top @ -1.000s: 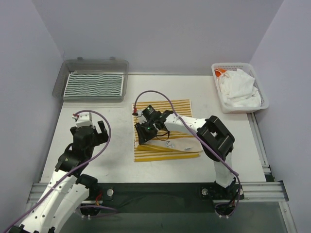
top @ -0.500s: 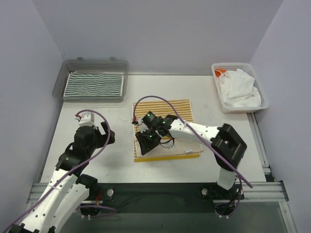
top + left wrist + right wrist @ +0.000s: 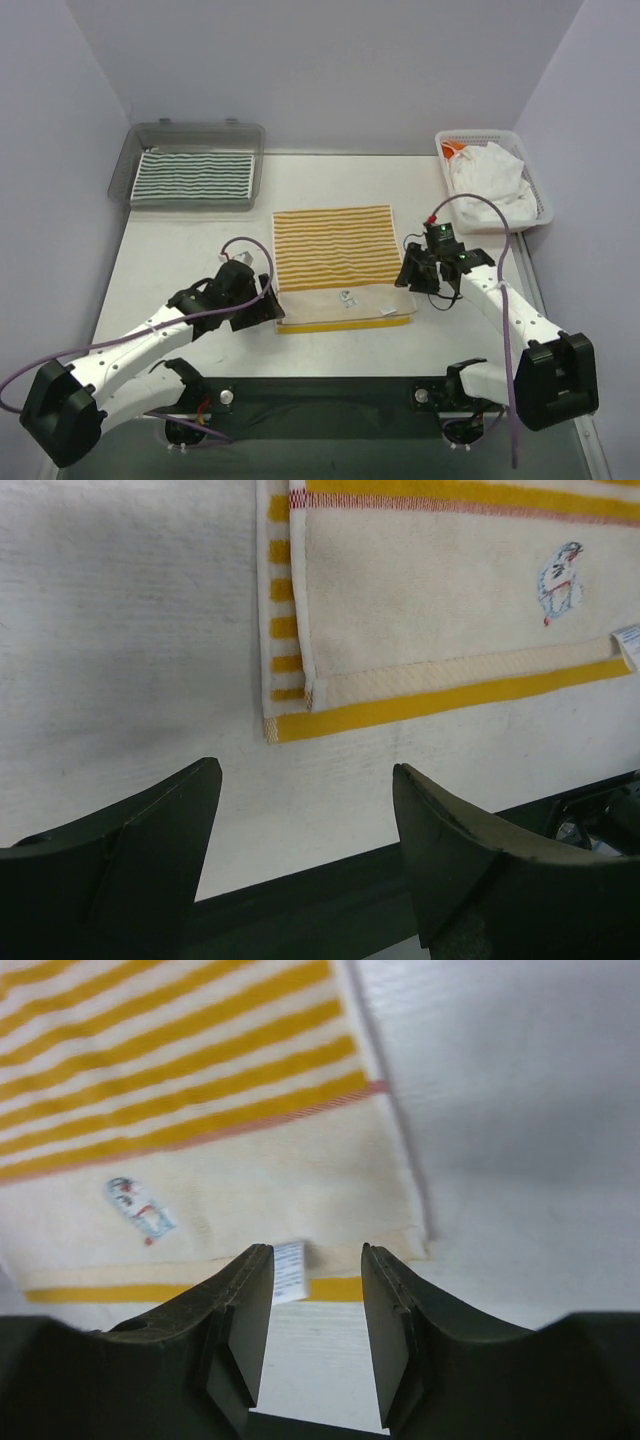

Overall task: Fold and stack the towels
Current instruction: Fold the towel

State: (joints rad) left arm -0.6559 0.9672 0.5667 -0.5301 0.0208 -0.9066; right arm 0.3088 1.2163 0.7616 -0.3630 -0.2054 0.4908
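The left end effector (image 3: pixel 268 308) is held open and empty just off the near-left corner of the yellow-striped towel (image 3: pixel 335 255), which is laid flat mid-counter (image 3: pixel 180 250). The right end effector (image 3: pixel 412 277) is parted, gripping nothing, beside its right edge. Farther back, a green-striped towel (image 3: pixel 195 177) is kept in a tray (image 3: pixel 190 130).

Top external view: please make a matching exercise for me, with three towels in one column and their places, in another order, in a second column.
Things
1. yellow-striped towel
2. green-striped towel
3. white towels

Places
A. crumpled in the white mesh basket at the far right corner
B. spread on the table, in the middle, between the two arms
C. folded flat in the clear grey tray at the far left corner

Right pairs: 1-B, 2-C, 3-A
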